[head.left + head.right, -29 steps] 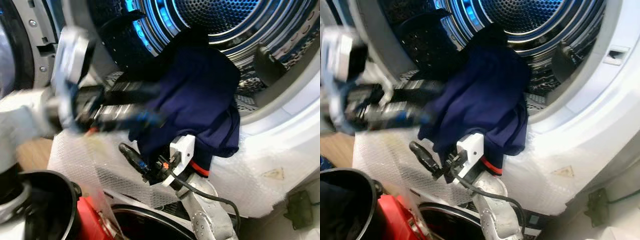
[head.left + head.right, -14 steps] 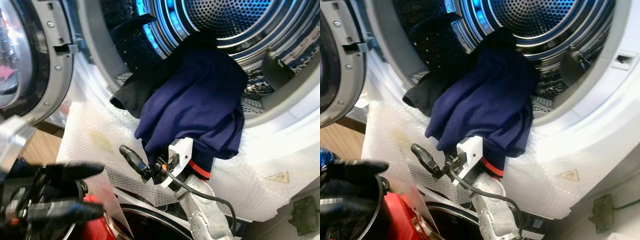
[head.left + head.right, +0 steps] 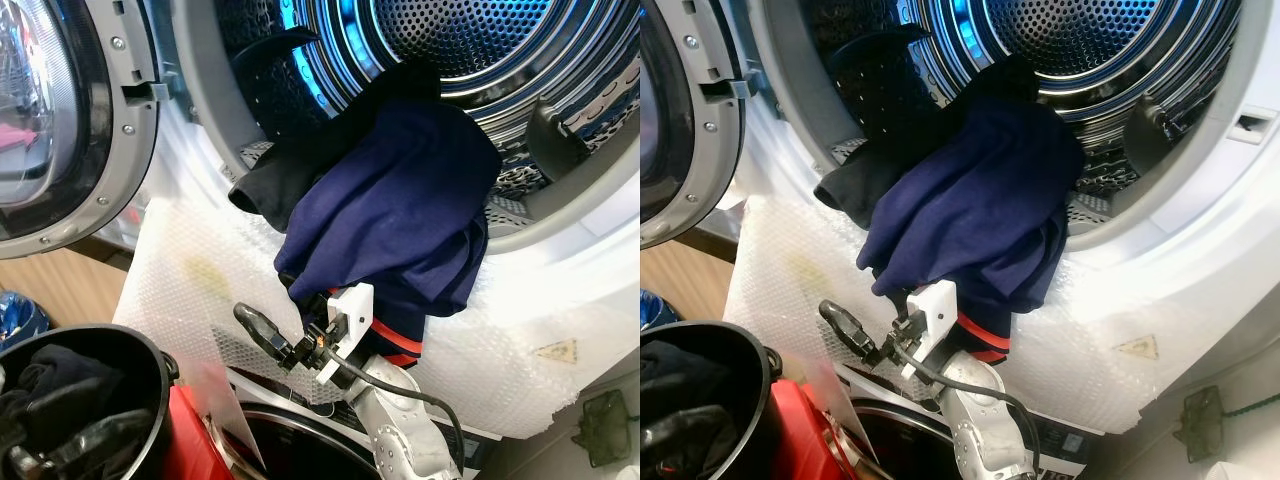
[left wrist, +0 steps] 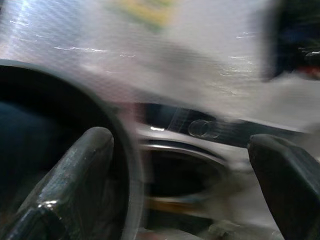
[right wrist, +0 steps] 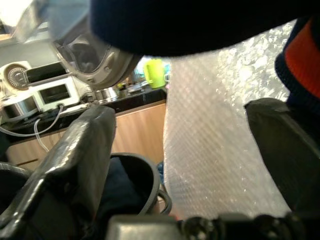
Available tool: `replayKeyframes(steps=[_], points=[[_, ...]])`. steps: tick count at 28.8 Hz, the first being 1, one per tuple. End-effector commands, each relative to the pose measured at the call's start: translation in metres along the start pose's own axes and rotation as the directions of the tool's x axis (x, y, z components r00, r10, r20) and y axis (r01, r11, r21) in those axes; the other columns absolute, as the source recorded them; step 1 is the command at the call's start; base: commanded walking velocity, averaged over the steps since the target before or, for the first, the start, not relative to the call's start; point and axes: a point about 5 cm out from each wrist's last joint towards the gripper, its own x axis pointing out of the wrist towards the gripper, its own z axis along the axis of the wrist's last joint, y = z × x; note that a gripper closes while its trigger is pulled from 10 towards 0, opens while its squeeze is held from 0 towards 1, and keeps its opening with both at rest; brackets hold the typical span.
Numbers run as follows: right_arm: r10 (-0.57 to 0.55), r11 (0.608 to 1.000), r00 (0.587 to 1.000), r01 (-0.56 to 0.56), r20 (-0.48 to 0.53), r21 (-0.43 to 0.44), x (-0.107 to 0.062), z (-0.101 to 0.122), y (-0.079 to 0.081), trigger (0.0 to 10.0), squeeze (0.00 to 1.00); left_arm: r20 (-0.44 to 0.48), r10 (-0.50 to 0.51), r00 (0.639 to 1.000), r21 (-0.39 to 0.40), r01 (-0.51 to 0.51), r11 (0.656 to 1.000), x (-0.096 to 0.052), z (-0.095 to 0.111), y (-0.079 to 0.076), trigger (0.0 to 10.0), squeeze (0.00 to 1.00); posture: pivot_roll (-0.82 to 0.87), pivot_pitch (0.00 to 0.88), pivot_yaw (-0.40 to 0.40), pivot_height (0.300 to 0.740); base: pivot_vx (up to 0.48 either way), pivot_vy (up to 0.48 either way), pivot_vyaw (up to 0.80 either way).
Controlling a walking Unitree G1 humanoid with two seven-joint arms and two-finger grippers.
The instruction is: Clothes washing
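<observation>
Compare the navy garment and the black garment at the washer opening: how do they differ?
The navy garment is larger and hangs out over the bubble-wrapped rim, with an orange band at its lower edge; the black garment is smaller, plain, and bunched at the rim to the robot's left of it. The right gripper, open, sits at the navy garment's lower edge, not at the black one. Both lie partly inside the drum.

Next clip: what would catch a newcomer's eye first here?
A navy garment spills out of the blue-lit drum and hangs over the bubble-wrap-covered rim. Just below it the right gripper is open, one finger hidden under the cloth. At lower left, a black bucket holds dark clothes, with the left gripper above it.
</observation>
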Motion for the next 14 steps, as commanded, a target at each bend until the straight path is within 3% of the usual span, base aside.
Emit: replayKeyframes(steps=[1,4,10,14], points=[[-0.082,0.997,0.997,0.082,0.004,0.008,-0.003,0.003,-0.014,10.0,0.00,-0.005,0.027,1.000,-0.010,-0.027,1.000,0.015,-0.012,-0.003,10.0,0.00,0.41,0.068,-0.076,0.740,0.000,0.000,0.00],[-0.105,0.994,0.991,0.106,0.088,0.001,0.002,0.023,-0.019,10.0,0.00,0.037,0.027,0.999,-0.040,-0.025,0.999,0.032,-0.020,-0.010,10.0,0.00,0.40,0.067,-0.084,0.740,0.000,0.000,0.00],[-0.121,0.991,0.974,0.128,0.192,-0.024,0.003,0.052,-0.026,10.0,0.00,0.071,0.047,0.996,-0.026,-0.045,0.999,0.040,-0.027,-0.015,10.0,0.00,0.39,0.069,-0.094,0.740,0.000,0.000,0.00],[0.031,0.998,0.979,-0.020,0.199,-0.058,-0.008,0.068,-0.019,10.0,0.00,0.074,0.037,0.997,-0.018,-0.036,0.999,0.042,-0.037,-0.019,10.0,0.00,0.38,0.070,-0.097,0.740,0.000,0.000,0.00]])
